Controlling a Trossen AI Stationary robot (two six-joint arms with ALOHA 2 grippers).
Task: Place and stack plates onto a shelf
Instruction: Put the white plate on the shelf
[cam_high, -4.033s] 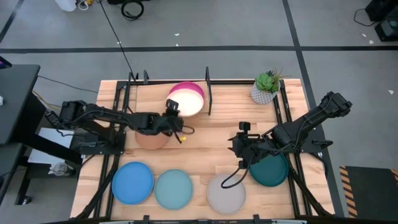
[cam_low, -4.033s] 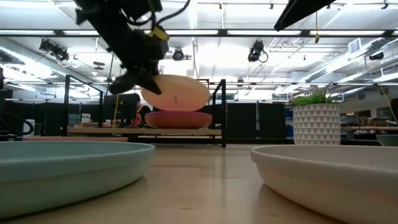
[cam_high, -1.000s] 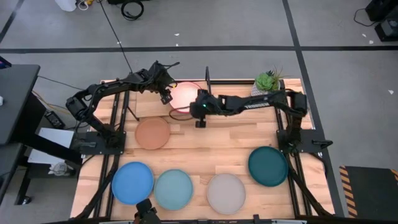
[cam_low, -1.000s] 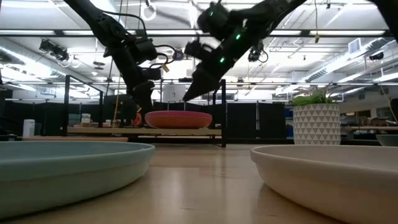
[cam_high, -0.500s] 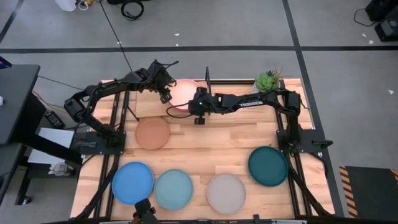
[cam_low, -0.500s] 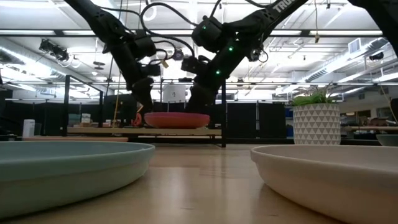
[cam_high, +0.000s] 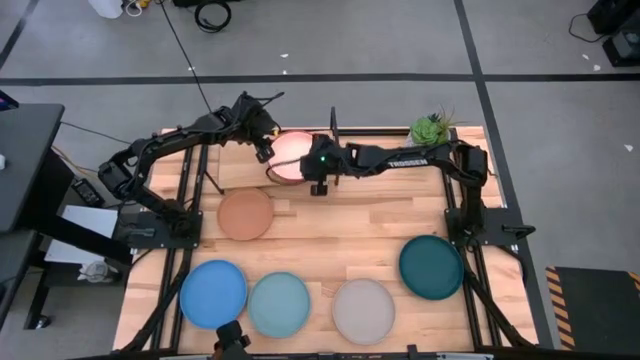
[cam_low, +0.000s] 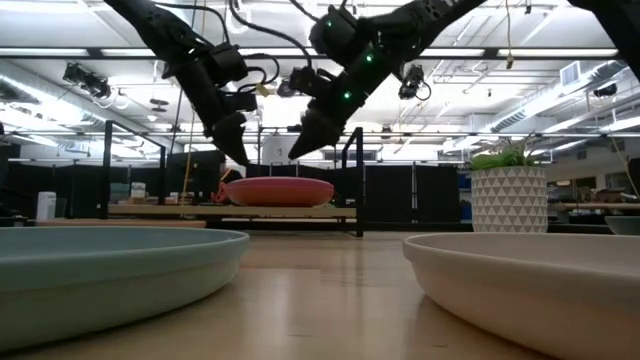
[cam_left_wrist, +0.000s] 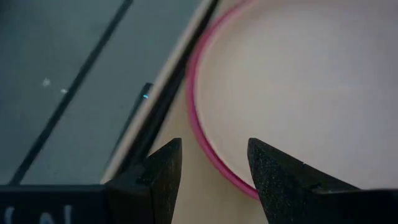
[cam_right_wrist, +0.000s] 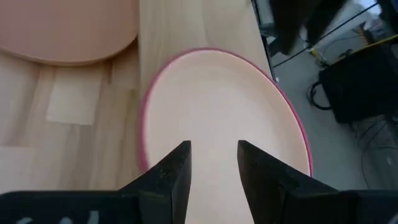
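1. Wooden shelf (cam_high: 240, 168) carries the stacked plates.
2. Cream plate (cam_high: 293, 155) rests inside the magenta plate (cam_low: 279, 191) on the shelf.
3. Left gripper (cam_high: 264, 140) hovers over the stack's left edge, jaws apart, empty.
4. Right gripper (cam_high: 305, 168) hovers over its right edge, jaws apart, empty.

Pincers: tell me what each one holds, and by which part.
Nothing is held. The left pincer and right pincer hang open above the cream plate, which lies on the magenta plate.
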